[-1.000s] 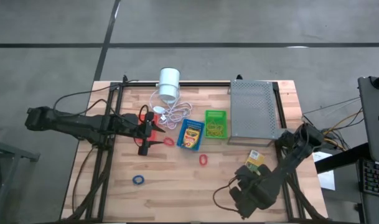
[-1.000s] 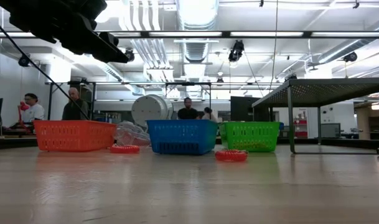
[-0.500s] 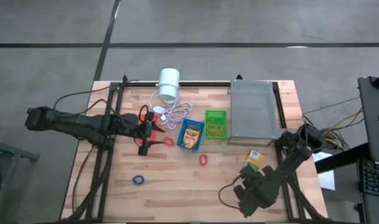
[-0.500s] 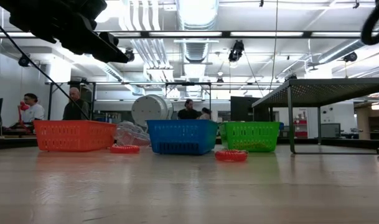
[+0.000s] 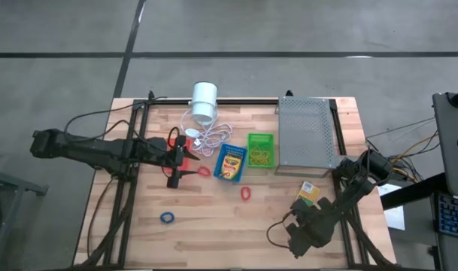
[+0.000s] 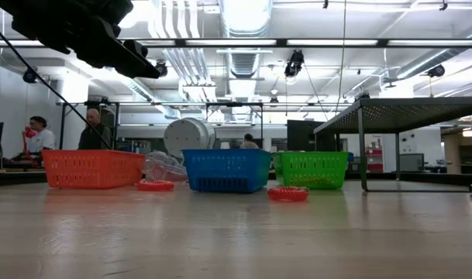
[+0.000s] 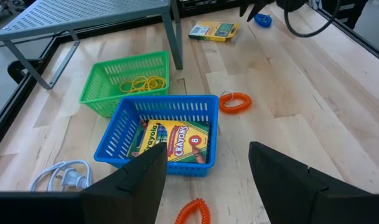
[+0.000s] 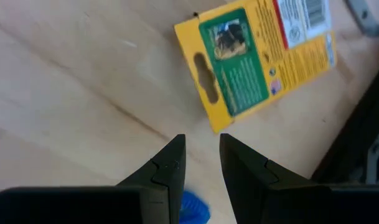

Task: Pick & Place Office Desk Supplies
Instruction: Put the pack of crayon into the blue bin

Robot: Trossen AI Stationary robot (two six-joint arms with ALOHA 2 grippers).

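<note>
One crayon box (image 8: 259, 57) just beyond right hand (image 8: 201, 163), untouched.

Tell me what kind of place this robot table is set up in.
Probably an open robotics lab or workshop, not an office. The low view shows exposed ceiling ducts and strip lights, people at benches behind the table, and the high view shows a bare concrete floor around the wooden table.
</note>
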